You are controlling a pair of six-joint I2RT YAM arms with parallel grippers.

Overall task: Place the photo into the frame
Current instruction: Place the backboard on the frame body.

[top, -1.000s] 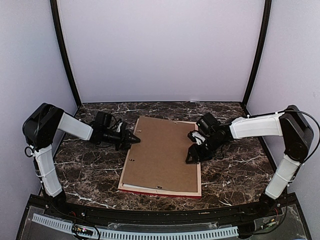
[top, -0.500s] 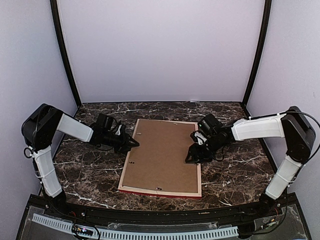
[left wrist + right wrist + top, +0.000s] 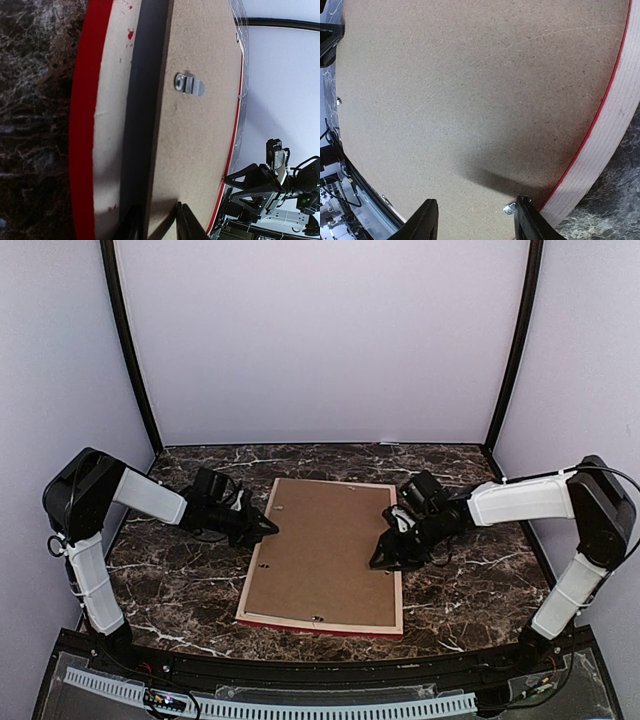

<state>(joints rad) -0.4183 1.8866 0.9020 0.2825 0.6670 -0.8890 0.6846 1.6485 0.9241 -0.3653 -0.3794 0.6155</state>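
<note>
so the frame (image 3: pixel 399 602) is lying face down in the middle of the marble table (image 3: pixel 180 590), long side running away from the arms, red front against the stone and the pale wood rear edges facing up. The brown backing board (image 3: pixel 320 550) sits in the back of it and covers the whole opening, so the photo can't be seen in any view. In the left wrist view the board's left edge looks a bit raised off the rail, there's a dark gap between them, and a small metal turn clip (image 3: pixel 189 84) sits on the board just in from that edge. The left gripper (image 3: pixel 268 528) comes in low from the left, and its two fingers are partly open at that board edge, not clamped on it. The right gripper (image 3: pixel 382 558) is over the board's right side just inside the rail, fingers spread wide with nothing between them but board and a small metal turn clip
</note>
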